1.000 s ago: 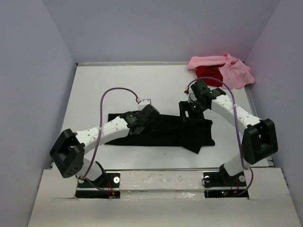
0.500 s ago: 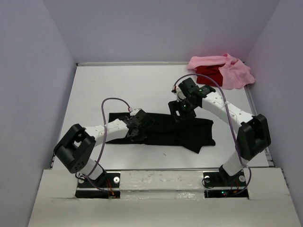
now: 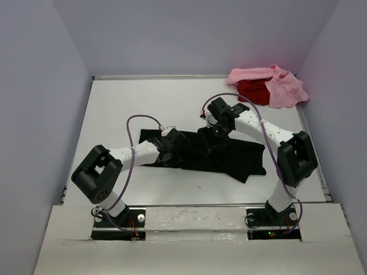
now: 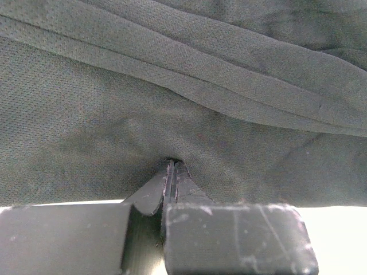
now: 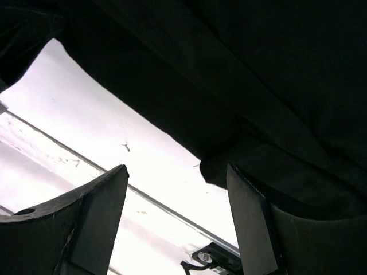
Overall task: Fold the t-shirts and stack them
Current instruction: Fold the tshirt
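Top external view: black shirt lies partly folded mid-worktop, its 9 o'clock half pinched tight by left fingers; right fingers stand wide, empty. Pink shirt and red shirt lie heaped at 1 o'clock, unfolded; nothing stacked.

**Top view.** Bare table lies open across the far-left half, between the back wall and the black t-shirt. A narrow strip also lies open along the near edge in front of the cloth. The centre is blocked: the left arm and right arm converge over the black t-shirt, with cables looping above. The pink t-shirt, heaped against the red t-shirt, fills the far-right corner. Side walls close left and right.

**Right wrist view.** The right gripper stands spread, with clear table between its fingers.

**Left wrist view.** The left gripper pinches black cloth, which fills the view ahead.
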Controlling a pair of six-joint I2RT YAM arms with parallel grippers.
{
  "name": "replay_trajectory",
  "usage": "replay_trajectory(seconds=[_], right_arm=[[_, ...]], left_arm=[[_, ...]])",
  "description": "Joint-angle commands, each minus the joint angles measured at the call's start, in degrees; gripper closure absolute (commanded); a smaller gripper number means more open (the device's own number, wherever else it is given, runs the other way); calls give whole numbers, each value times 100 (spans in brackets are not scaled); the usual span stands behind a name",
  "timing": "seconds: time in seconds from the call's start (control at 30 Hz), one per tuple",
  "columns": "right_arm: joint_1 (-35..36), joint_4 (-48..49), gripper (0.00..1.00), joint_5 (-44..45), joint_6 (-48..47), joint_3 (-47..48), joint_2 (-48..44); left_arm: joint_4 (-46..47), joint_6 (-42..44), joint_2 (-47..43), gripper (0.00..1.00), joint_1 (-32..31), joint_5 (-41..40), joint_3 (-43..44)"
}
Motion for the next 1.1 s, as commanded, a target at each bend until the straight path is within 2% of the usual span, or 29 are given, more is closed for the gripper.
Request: replay_trajectory(seconds=[0.0,0.57,0.93,0.97,1.03,1.07], right_arm=[[32,114,26,53,-105,74,286],[-21,-193,27,423,-193,1093,1095],[-188,-246,28,572,-149,857,1008],[-188,-246,28,555,-140,865,990],[-249,-281,28,502,-122,927,981],[-249,-298,28,502,-122,944,981]], left_arm=[[-329,74,58,100,42,-58,-48],[-312,206,5,100,367,223,-259],[-531,277,-56,100,411,136,-233],[-662,259,-83,99,420,74,-215],[-821,241,-135,90,420,-128,-84],[-952,285,-223,90,420,-198,-31]])
